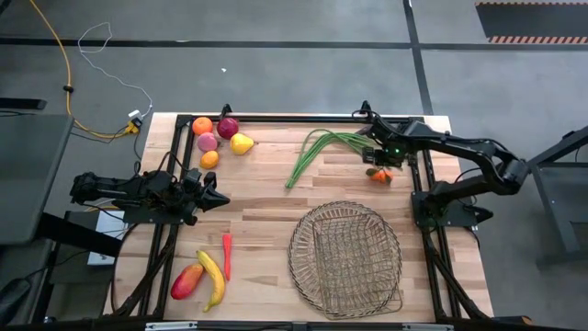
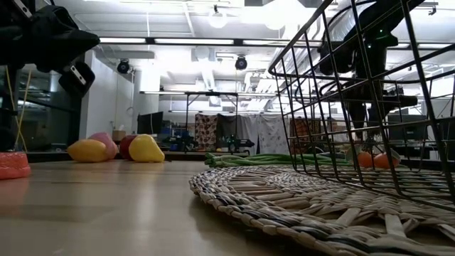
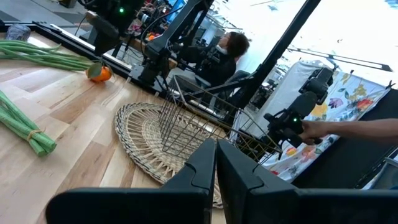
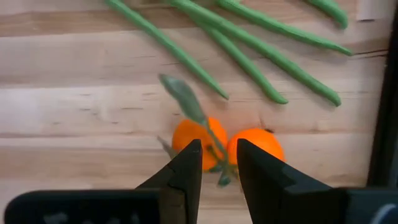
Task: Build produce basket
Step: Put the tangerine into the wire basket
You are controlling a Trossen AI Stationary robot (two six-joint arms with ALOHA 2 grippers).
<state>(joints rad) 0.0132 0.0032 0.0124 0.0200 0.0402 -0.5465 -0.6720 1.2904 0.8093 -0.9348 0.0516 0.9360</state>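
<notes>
Two small oranges joined by a green leafy stem lie under my right gripper, which points down at the table's far right and is part open. Long green beans lie just left of them. The rectangular wire basket on a round woven mat rests flat at the near right. Orange, dark red apple, peach and pear sit at the far left; chilli, banana and mango at the near left. My left gripper waits shut and level at the left edge. My right gripper has the green stem between the two oranges between its two part-open fingers, coming from above and pointing down. One orange shows on either side of the fingers. Whether the oranges are clear of the board or rest on it, I cannot tell.
A black frame rail runs along the table's right side close to my right gripper. Bare wood lies between the beans and the basket. Beyond the table a person sits, and a hand shows by other equipment.
</notes>
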